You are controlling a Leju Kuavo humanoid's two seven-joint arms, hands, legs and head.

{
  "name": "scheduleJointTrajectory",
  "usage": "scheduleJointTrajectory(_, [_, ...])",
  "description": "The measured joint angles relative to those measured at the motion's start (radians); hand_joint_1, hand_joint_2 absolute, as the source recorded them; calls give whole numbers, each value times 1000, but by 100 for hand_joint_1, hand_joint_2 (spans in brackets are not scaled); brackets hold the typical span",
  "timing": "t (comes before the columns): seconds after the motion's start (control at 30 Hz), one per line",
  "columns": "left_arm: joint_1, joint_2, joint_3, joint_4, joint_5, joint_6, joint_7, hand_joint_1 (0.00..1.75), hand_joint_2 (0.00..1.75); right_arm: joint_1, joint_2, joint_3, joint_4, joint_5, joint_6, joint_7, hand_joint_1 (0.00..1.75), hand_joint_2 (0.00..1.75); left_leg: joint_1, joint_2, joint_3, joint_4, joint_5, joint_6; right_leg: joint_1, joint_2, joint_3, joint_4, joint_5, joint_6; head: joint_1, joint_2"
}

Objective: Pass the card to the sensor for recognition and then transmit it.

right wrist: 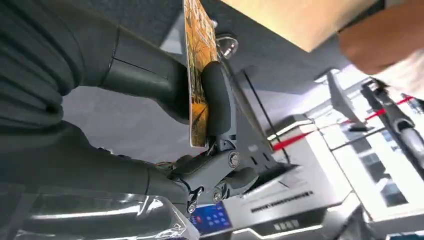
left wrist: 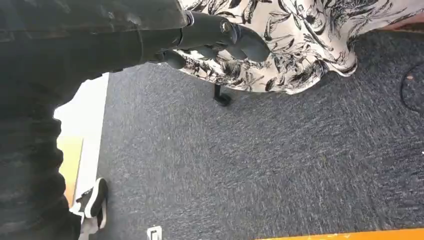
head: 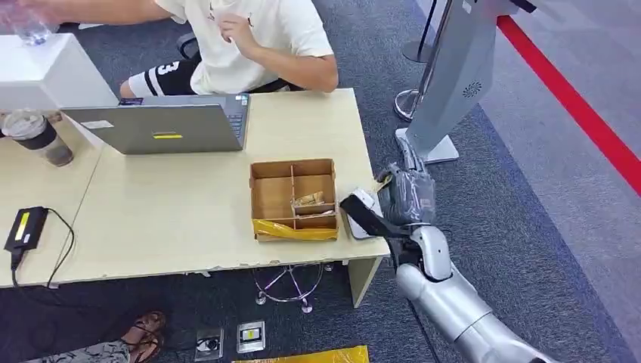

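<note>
My right hand (head: 406,198) hovers at the table's front right corner, just right of the white sensor (head: 358,219) that lies flat there. It pinches an orange-yellow patterned card (right wrist: 198,75) between the thick thumb (right wrist: 216,100) and the fingers; the card shows its patterned face in the right wrist view. In the head view only a sliver of the card (head: 383,181) peeks out above the hand. My left hand (left wrist: 215,35) hangs low over grey carpet, holding nothing, its fingers loosely bent and apart.
A partitioned cardboard box (head: 293,198) with small items sits left of the sensor. A grey laptop (head: 162,127) stands at the table's back with a person (head: 242,45) seated behind it. A grey kiosk (head: 453,76) stands right of the table. Someone's floral garment (left wrist: 300,40) hangs near my left hand.
</note>
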Motion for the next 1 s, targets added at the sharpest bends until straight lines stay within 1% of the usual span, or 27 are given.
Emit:
scheduleJointTrajectory(0.1, [0,0,0,0,0,1,0,0,175,13,-1,-13,50,-45,-6,-21,175,175,0,0,0,0,0,0,0,0,0,0,0,0,0,0])
scheduleJointTrajectory(0.23, [0,0,0,0,0,4,4,0,175,34,2,-22,99,-111,9,-42,175,175,0,0,0,0,0,0,0,0,0,0,0,0,0,0])
scheduleJointTrajectory(0.43, [0,0,0,0,-1,4,4,0,175,41,21,-31,196,-174,21,-72,175,175,0,0,0,0,0,0,0,0,0,0,0,0,0,0])
scheduleJointTrajectory(0.6, [-1,2,0,0,-2,2,8,0,175,43,35,-37,246,-192,30,-93,175,175,0,0,0,0,0,0,0,0,0,0,0,0,0,0])
scheduleJointTrajectory(0.77, [-1,3,0,0,-2,2,11,0,175,44,56,-37,280,-192,34,-101,175,175,0,0,0,0,0,0,0,0,0,0,0,0,0,0])
scheduleJointTrajectory(1.0, [-1,3,0,0,-3,0,11,0,175,38,81,-37,309,-195,21,-104,175,175,0,0,0,0,0,0,0,0,0,0,0,0,0,0])
